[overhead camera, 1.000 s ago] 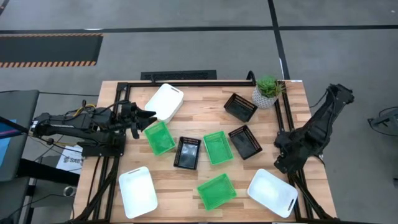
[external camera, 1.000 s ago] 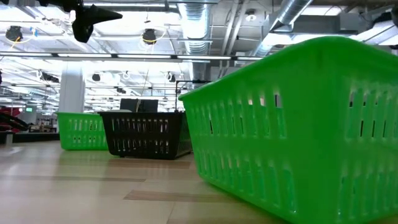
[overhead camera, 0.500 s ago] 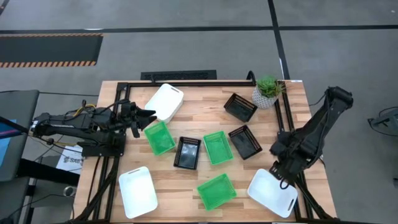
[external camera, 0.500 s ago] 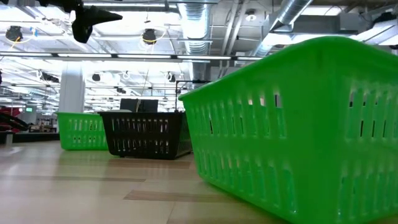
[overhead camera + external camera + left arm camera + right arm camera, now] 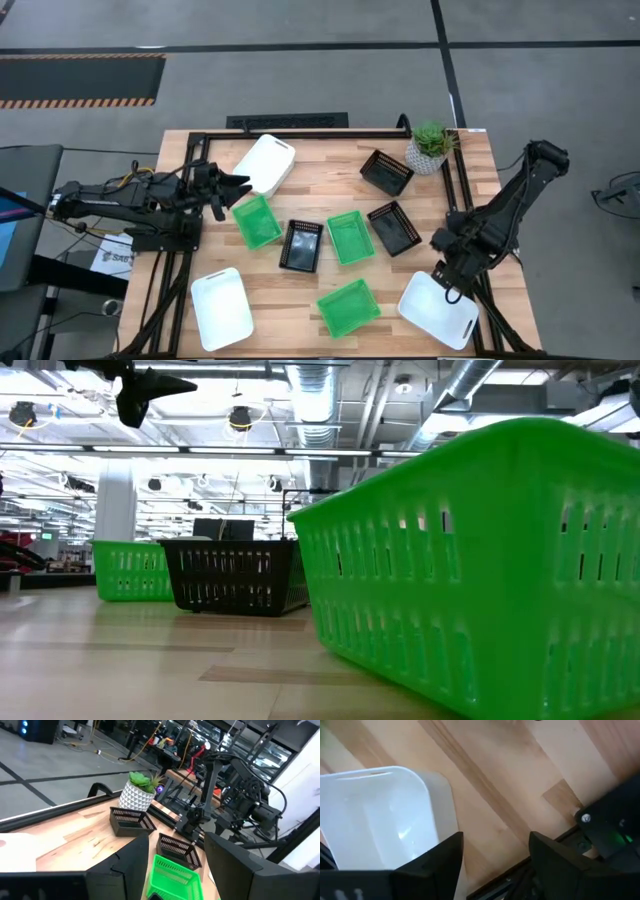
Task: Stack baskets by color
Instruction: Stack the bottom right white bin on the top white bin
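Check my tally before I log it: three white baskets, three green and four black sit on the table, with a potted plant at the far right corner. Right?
Not quite: the high view shows three black baskets, not four. The three white baskets, three green baskets and the potted plant at the far right corner are right.

left gripper (image 5: 240, 185) fingers: one basket (image 5: 257, 220) just below, another (image 5: 265, 163) beside | right gripper (image 5: 450, 290) fingers: over near-right basket's (image 5: 438, 309) rim | plant (image 5: 430, 146): far right corner, well apart
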### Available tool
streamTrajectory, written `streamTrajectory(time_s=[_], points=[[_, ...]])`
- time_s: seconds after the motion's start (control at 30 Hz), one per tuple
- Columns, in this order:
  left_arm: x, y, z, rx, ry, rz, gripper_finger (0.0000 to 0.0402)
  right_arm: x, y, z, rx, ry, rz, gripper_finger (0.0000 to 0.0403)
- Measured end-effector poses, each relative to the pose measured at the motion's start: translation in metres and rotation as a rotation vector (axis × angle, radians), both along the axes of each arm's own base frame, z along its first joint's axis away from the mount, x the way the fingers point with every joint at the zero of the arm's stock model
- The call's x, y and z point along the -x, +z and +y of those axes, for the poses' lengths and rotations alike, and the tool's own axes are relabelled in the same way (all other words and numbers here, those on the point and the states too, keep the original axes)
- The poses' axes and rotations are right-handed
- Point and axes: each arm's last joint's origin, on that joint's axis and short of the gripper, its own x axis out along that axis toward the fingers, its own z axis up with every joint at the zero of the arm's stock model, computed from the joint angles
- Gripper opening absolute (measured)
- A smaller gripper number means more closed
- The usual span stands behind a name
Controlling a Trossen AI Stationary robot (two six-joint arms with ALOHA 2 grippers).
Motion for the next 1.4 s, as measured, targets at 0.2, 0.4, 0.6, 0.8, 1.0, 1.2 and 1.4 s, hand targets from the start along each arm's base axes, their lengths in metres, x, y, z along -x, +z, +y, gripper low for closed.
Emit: streamTrajectory(time_s=[0.2, 0.4, 0.6, 0.8, 1.0, 1.2, 1.4], points=[[0.001, 0.0, -0.001, -0.003, -0.03, 0.005, 0.0194, -0.001, 0.0, -0.001, 0.008, 0.039, -0.002, 0.0253], [0.001, -0.003, -0.002, -0.001, -0.067, 0.039, 0.0219, 0.0, -0.011, 0.001, 0.01, 0.044, 0.021, 0.0253], [0.001, -0.005, -0.003, 0.008, -0.109, 0.049, 0.0224, -0.005, -0.02, 0.008, -0.029, 0.056, 0.041, 0.0253], [0.001, -0.005, -0.003, 0.009, -0.114, 0.048, 0.0224, -0.006, -0.019, 0.013, -0.059, 0.073, 0.013, 0.0253], [0.001, -0.004, -0.003, 0.009, -0.113, 0.047, 0.0224, -0.004, -0.019, 0.018, -0.06, 0.077, -0.026, 0.0253], [0.001, -0.004, -0.003, 0.005, -0.105, 0.047, 0.0224, -0.002, -0.019, 0.022, -0.076, 0.074, -0.039, 0.0253], [0.001, -0.004, -0.003, 0.005, -0.1, 0.046, 0.0224, -0.003, -0.014, 0.025, -0.12, 0.064, -0.098, 0.0253]])
